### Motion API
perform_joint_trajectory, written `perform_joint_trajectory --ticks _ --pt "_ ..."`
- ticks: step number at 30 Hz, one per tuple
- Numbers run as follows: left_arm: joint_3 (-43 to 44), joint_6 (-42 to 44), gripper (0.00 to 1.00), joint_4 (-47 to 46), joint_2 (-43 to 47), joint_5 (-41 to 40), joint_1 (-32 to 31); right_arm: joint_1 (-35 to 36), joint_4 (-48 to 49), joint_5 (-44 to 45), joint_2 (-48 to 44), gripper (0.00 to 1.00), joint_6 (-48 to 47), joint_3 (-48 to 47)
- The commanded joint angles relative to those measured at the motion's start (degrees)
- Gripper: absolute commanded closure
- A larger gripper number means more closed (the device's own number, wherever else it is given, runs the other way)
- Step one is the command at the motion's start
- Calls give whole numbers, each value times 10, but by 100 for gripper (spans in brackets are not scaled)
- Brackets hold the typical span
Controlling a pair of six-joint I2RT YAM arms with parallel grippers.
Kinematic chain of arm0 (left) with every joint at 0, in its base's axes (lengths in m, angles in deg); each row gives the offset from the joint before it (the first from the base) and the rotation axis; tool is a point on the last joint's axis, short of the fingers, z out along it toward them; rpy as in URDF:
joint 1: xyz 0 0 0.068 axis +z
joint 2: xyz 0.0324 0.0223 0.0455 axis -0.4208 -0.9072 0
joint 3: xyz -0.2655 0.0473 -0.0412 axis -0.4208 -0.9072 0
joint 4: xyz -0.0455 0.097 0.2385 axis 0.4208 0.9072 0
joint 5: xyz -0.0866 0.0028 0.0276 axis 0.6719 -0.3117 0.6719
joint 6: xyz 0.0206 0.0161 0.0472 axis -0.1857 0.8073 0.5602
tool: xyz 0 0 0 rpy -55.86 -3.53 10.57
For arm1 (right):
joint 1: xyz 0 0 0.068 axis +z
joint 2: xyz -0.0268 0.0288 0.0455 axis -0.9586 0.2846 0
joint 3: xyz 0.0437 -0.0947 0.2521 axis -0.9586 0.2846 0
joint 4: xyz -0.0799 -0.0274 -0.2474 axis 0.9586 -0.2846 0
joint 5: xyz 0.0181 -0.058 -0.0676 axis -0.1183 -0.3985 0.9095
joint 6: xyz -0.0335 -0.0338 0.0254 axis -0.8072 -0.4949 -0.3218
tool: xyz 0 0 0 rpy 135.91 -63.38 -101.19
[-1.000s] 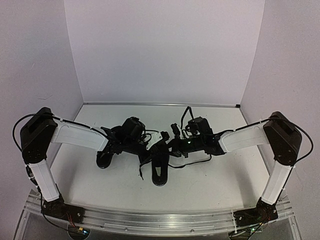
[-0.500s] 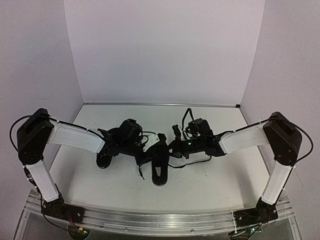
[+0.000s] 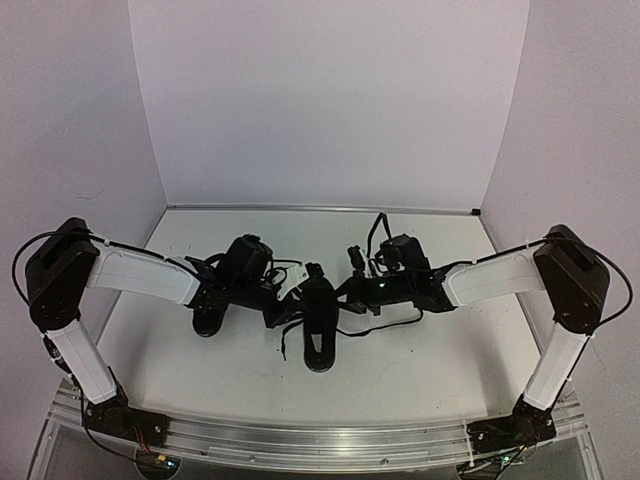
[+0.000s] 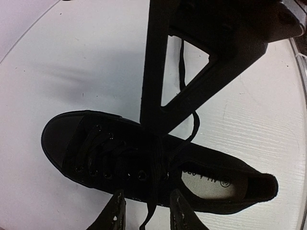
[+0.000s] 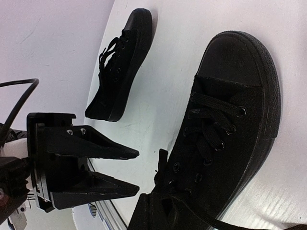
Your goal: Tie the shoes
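1. The left arm (image 3: pixel 140 275) rises from its base at the near edge, bends at the elbow, and its white forearm reaches inward toward the middle.
2. The right arm (image 3: pixel 490 278) has the same pose, mirrored from the other side.
3. The left gripper (image 5: pixel 138 171) has its two fingers apart, with a clear gap between the tips.
4. The right gripper (image 4: pixel 153 122) has its fingers closed together at the tips.
5. Both grippers are low and near each other.

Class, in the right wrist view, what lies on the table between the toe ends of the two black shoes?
Nothing. The right wrist view shows only bare white table between the far shoe and the near shoe.
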Motion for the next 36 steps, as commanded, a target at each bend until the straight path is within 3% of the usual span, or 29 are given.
perform_joint_trajectory --ticks 1,7,17,20,29,36 --pt "25 7 69 -31 -19 27 0 -3 13 -2 -21 100 4 -3" --pt "43 9 69 -35 -43 40 0 -4 14 -6 -20 100 5 -5" --pt "67 4 98 -36 -67 42 0 -4 14 -15 -18 100 6 -5" --pt "64 6 100 -35 -62 46 0 -4 13 -13 -22 99 6 -4" --pt "48 7 100 -33 -29 43 0 -7 13 -16 -25 68 17 -4" --pt "47 4 100 -41 -21 41 -1 -7 12 -32 -20 66 20 -14"
